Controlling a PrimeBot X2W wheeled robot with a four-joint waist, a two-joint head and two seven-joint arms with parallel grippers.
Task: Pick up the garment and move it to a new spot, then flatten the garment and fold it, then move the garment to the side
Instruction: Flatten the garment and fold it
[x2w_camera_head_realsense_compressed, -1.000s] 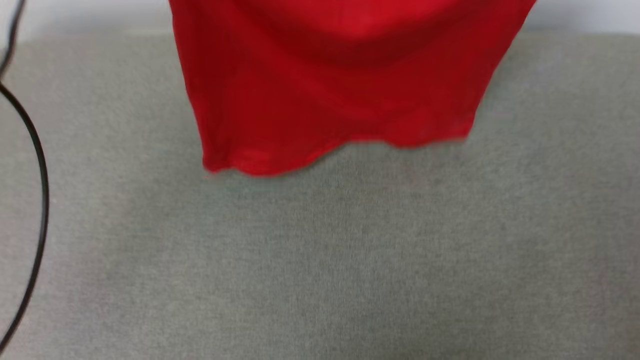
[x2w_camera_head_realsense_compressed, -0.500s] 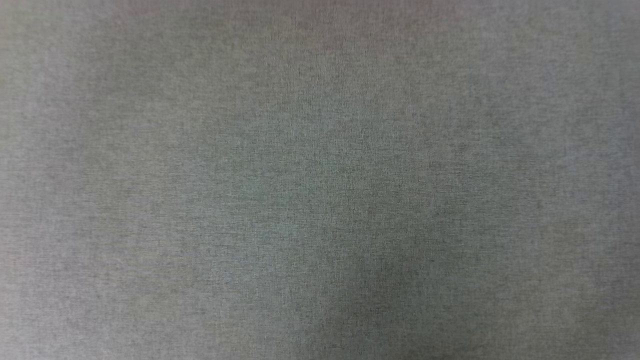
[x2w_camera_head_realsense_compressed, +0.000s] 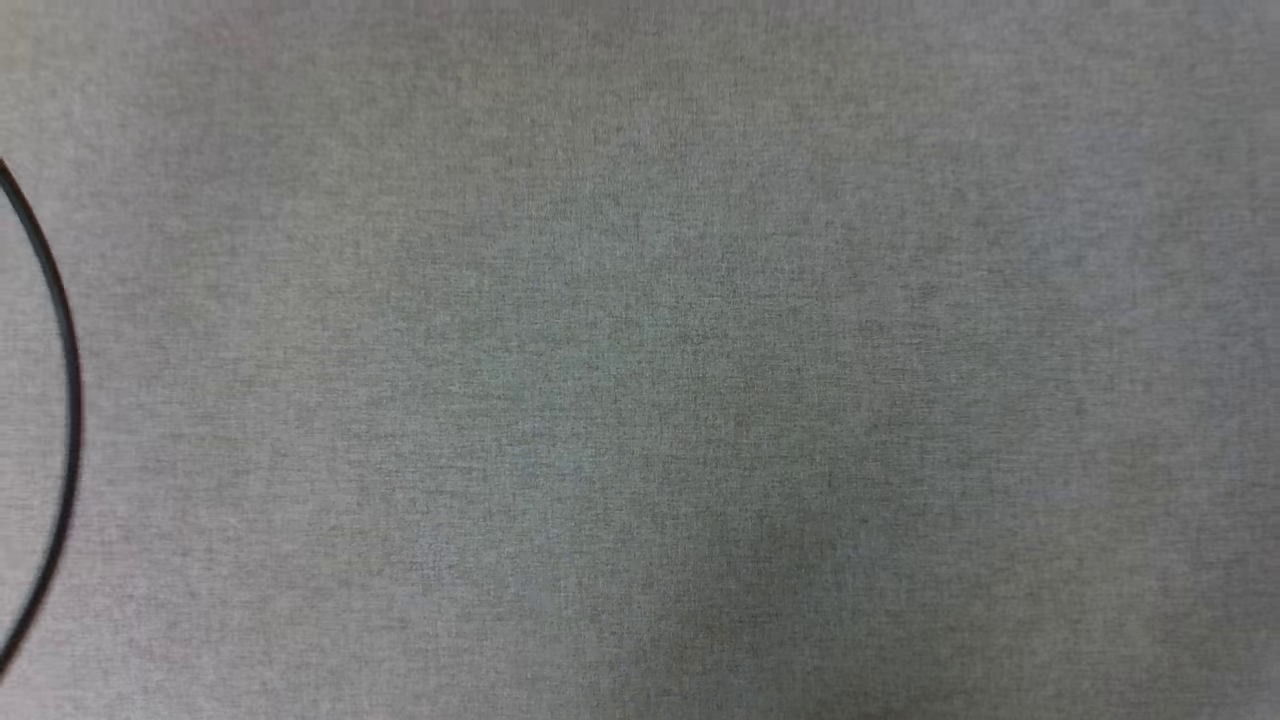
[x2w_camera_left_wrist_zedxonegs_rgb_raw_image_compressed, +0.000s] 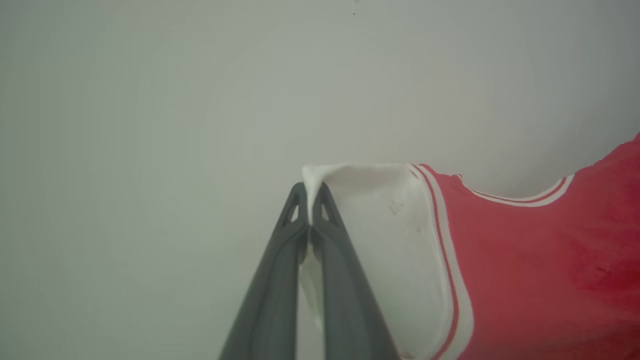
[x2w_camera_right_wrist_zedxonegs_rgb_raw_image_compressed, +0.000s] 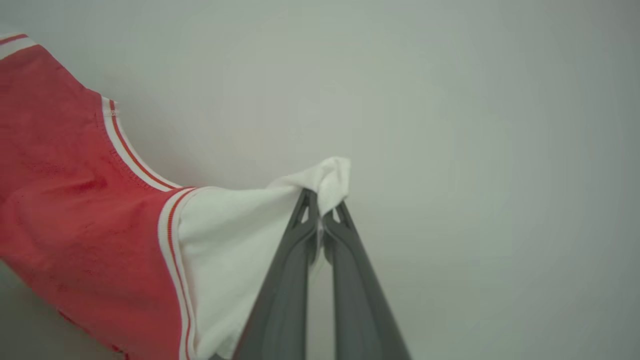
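Left gripper (x2w_camera_left_wrist_zedxonegs_rgb_raw_image_compressed: 311, 202): clamped on white sleeve (x2w_camera_left_wrist_zedxonegs_rgb_raw_image_compressed: 380, 225).
Right gripper (x2w_camera_right_wrist_zedxonegs_rgb_raw_image_compressed: 321, 207): clamped on other sleeve (x2w_camera_right_wrist_zedxonegs_rgb_raw_image_compressed: 235, 235).
Jersey (x2w_camera_left_wrist_zedxonegs_rgb_raw_image_compressed: 525, 265): long axis sleeve to sleeve between them.

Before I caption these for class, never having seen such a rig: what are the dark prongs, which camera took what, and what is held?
The prongs are a two-armed robot's gripper fingers. Two pictures come from wrist cameras looking along those fingers: the left gripper is shut on one white sleeve of the garment, a red jersey; the right gripper is shut on the other sleeve. The third comes from the head camera, looking down on a grey cloth surface with a black cable at the left.
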